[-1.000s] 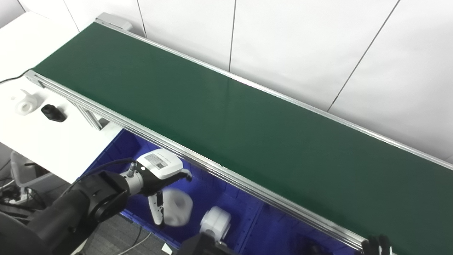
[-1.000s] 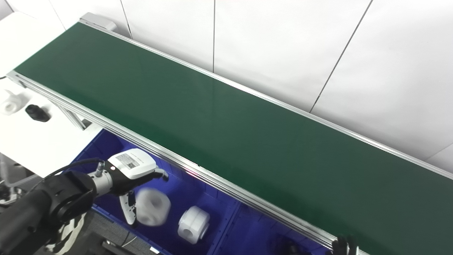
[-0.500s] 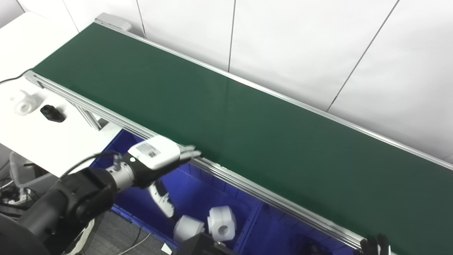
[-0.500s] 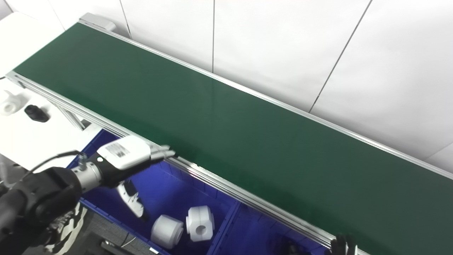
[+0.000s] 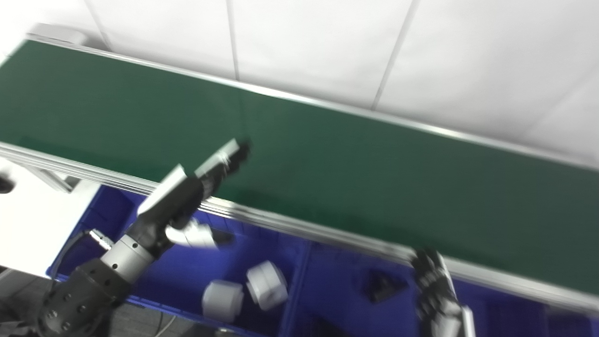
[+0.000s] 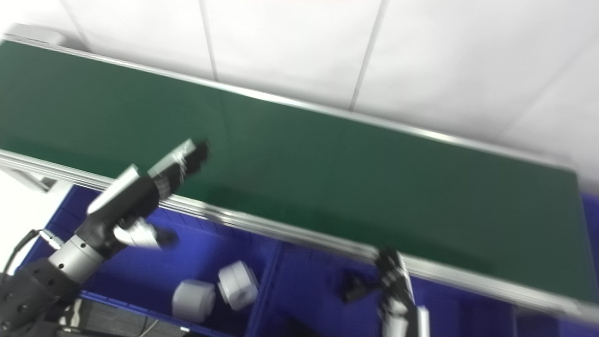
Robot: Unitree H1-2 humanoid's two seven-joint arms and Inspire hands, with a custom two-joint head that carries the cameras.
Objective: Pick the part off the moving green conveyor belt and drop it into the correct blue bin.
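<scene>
The green conveyor belt (image 5: 355, 178) carries no part in either eye view. My left hand (image 5: 187, 196) is open and holds nothing. Its fingers (image 5: 229, 159) stretch over the belt's near rail and its thumb (image 5: 196, 234) hangs over the left blue bin (image 5: 154, 281). Two white cylindrical parts (image 5: 222, 299) (image 5: 267, 291) lie side by side in that bin. My right hand (image 5: 435, 290) rises at the bottom with dark fingers pointing up, below the rail, and looks open and empty. The picture is blurred.
A divider separates the left bin from a second blue compartment (image 5: 337, 281), where a small black part (image 5: 378, 285) lies just left of my right hand. A white table (image 5: 28, 220) stands at the left. White wall panels run behind the belt.
The camera has swung right. My left hand let go of the white part, which settled beside the other, then rose over the belt rail. My right hand has come further into view.
</scene>
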